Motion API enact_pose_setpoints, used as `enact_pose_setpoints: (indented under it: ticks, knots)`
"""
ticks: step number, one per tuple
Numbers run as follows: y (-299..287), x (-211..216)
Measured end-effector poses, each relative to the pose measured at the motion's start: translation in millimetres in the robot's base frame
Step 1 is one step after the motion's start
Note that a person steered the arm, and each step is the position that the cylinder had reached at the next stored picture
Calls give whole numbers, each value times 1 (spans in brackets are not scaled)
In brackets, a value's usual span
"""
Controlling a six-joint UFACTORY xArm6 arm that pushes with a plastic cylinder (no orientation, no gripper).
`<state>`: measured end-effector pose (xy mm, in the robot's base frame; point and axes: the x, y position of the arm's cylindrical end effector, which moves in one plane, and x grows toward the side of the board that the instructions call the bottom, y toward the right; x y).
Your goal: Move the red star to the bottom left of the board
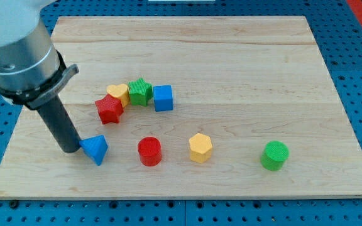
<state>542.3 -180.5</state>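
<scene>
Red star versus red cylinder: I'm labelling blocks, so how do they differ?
The red star has points; the red cylinder is round with a flat top. The red star touches the yellow heart in a cluster; the red cylinder stands alone, nearer the view's bottom. Both share the same red.

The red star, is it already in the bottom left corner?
No. The red star sits mid-board against the yellow heart, above my tip.

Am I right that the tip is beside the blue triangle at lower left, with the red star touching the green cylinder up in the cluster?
Not quite. In the camera view the red star touches the yellow heart, not the green cylinder, which stands alone at the view's lower right. The rest holds: my tip is just left of the blue triangle.
</scene>
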Motion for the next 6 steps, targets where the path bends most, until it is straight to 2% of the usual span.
enact_pose_setpoints:
  ticks: [1, 3, 4, 5, 6]
  knots:
    - [-21, -18]
    - [56, -40]
    - [101, -75]
    - [59, -106]
    - [39, -110]
